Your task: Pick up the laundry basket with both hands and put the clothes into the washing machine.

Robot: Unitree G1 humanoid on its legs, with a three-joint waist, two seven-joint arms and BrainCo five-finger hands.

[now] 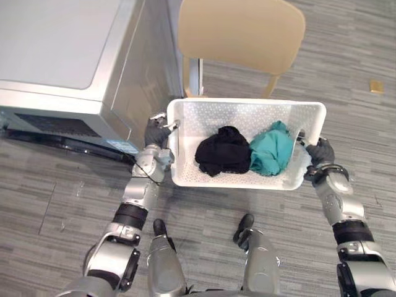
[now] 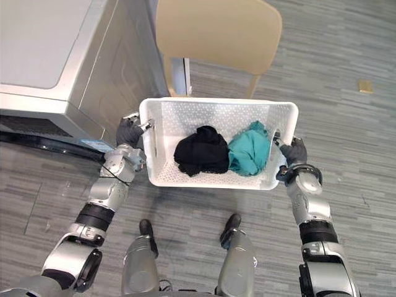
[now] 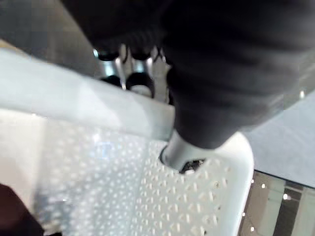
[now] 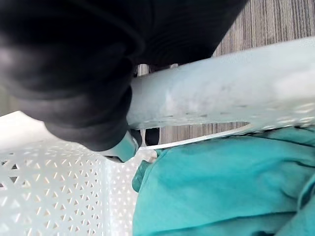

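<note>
The left hand (image 1: 156,133) and right hand (image 1: 320,151) clutch the laundry basket (image 1: 247,103) beside the washing machine (image 1: 55,43), clothes (image 1: 223,150) inside.

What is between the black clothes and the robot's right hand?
A teal garment, bunched against the black clothes inside the white laundry basket, then the basket's end wall that the right hand grips. Both eye views show it.
</note>
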